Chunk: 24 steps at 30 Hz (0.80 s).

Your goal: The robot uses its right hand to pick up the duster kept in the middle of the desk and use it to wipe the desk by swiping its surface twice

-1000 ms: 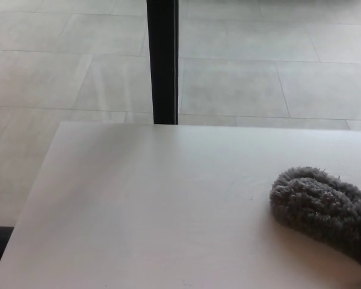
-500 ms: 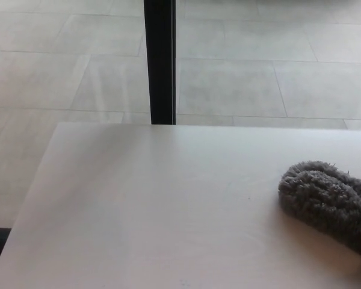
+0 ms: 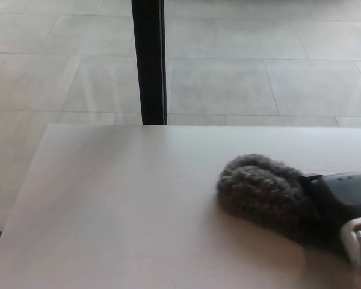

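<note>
**Resting on the bench: duster with the right hand at its rear**

Grey fluffy duster (image 3: 262, 189) lies on the white bench (image 3: 120, 211), right of centre, its fuzzy head towards the left. Right hand (image 3: 343, 201) comes in from the right edge, its black body touching the duster's right end. Whether its fingers are closed on the duster cannot be told; they are hidden. Past the bench's far edge, pale tiled floor (image 3: 240, 78) and a dark upright post (image 3: 149, 60).
</note>
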Motion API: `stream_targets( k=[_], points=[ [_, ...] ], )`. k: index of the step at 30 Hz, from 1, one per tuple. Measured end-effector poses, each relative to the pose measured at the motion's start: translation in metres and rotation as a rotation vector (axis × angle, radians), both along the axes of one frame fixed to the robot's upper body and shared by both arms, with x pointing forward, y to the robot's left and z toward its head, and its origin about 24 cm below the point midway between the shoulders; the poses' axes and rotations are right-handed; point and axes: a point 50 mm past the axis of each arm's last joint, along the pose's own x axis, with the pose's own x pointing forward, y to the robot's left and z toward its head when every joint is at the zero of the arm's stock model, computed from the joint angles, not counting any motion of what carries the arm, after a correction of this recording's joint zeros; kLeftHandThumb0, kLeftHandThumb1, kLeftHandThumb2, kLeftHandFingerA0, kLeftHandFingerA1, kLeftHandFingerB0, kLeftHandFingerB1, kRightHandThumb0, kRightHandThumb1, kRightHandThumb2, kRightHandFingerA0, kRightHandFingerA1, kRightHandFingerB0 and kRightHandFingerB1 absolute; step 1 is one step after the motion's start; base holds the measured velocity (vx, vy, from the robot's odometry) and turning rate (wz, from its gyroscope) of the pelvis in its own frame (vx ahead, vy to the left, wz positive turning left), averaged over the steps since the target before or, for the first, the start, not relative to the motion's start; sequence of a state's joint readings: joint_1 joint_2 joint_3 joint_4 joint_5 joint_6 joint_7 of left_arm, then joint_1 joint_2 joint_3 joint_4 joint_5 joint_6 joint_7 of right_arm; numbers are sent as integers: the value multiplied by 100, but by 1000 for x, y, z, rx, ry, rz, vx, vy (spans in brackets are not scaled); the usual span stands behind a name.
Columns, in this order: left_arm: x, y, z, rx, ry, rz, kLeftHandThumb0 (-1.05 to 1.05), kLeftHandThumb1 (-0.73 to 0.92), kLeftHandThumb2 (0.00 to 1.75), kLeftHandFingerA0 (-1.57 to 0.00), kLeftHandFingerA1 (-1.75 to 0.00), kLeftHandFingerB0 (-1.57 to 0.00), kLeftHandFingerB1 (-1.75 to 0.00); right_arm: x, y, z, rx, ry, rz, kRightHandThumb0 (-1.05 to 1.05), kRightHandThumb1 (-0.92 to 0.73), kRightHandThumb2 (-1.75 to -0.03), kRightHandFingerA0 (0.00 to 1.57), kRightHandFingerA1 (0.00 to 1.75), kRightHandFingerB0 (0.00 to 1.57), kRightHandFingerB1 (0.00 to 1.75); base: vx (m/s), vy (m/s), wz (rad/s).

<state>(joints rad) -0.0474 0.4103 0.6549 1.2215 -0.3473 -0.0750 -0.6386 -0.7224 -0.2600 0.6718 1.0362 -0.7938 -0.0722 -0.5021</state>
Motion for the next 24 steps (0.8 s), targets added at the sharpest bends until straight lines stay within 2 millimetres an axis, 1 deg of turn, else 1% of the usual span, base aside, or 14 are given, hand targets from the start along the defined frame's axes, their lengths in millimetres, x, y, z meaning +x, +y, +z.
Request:
stream_targets(
  k=[3, 5, 7, 8, 10, 11, 12, 13, 14, 18, 19, 20, 21, 24],
  points=[
    [5, 0, 2, 1, -19, -4, -85, 92, 78, -33, -53, -30, -40, -5, 46, 1, 111, 16, 133, -20, -55, -115, 96, 175, 81, 146, 0, 0, 0],
    [6, 0, 2, 0, -24, -6, -85, 92, 78, -34, -54, -30, -40, -9, 63, 2, 153, 28, 193, -20, -57, -113, 95, 175, 79, 147, 0, 0, 0],
    [6, 1, 3, 2, -26, -5, -84, 92, 79, -31, -55, -29, -40, -14, 75, 1, 174, 39, 241, -20, -55, -114, 94, 174, 83, 128, 0, 0, 0],
    [6, 1, 4, 3, -28, -4, -83, 92, 78, -32, -54, -29, -39, -17, 80, 0, 178, 45, 262, -22, -55, -117, 94, 175, 81, 133, 0, 0, 0],
    [8, 1, 5, 2, -36, -5, -84, 92, 79, -30, -54, -28, -39, -22, 92, -1, 181, 55, 309, -24, -51, -108, 89, 175, 82, 120, 0, 0, 0],
    [8, 1, 5, 1, -38, -7, -84, 92, 80, -31, -54, -27, -39, -25, 95, -3, 180, 60, 327, -23, -51, -109, 90, 175, 83, 130, 0, 0, 0],
    [9, 1, 5, 1, -39, -9, -85, 92, 79, -32, -54, -28, -39, -29, 99, -5, 180, 69, 349, -28, -45, -111, 109, 156, 93, 118, 0, 0, 0],
    [9, 1, 5, 1, -40, -11, -84, 92, 79, -32, -54, -28, -39, -32, 102, -7, 181, 74, 368, -22, -47, -112, 92, 173, 88, 126, 0, 0, 0],
    [9, 1, 5, 1, -40, -12, -91, 84, 90, -33, -58, -27, -44, -35, 104, -8, 181, 76, 384, -23, -47, -118, 89, 171, 82, 141, 0, 0, 0],
    [12, 1, 6, 1, -46, -14, -89, 84, 90, -33, -58, -27, -44, -47, 111, -11, 178, 62, 462, -23, -46, -115, 95, 175, 81, 150, 0, 0, 0],
    [12, 1, 6, 1, -47, -14, -83, 92, 80, -34, -55, -31, -40, -50, 112, -11, 181, 59, 475, -22, -45, -121, 95, 175, 82, 151, 0, 0, 0],
    [12, 1, 6, 2, -48, -15, -83, 92, 80, -33, -55, -30, -40, -53, 111, -12, 183, 57, 489, -23, -44, -125, 93, 175, 82, 149, 0, 0, 0],
    [13, 2, 7, 3, -50, -15, -89, 84, 88, -32, -58, -26, -44, -56, 111, -12, 185, 54, 506, -17, -45, -117, 106, 167, 93, 126, 0, 0, 0],
    [14, 2, 7, 3, -53, -17, -83, 92, 80, -33, -55, -28, -40, -58, 106, -11, 176, 48, 540, -19, -42, -122, 94, 173, 84, 126, 0, 0, 0]
  ],
)
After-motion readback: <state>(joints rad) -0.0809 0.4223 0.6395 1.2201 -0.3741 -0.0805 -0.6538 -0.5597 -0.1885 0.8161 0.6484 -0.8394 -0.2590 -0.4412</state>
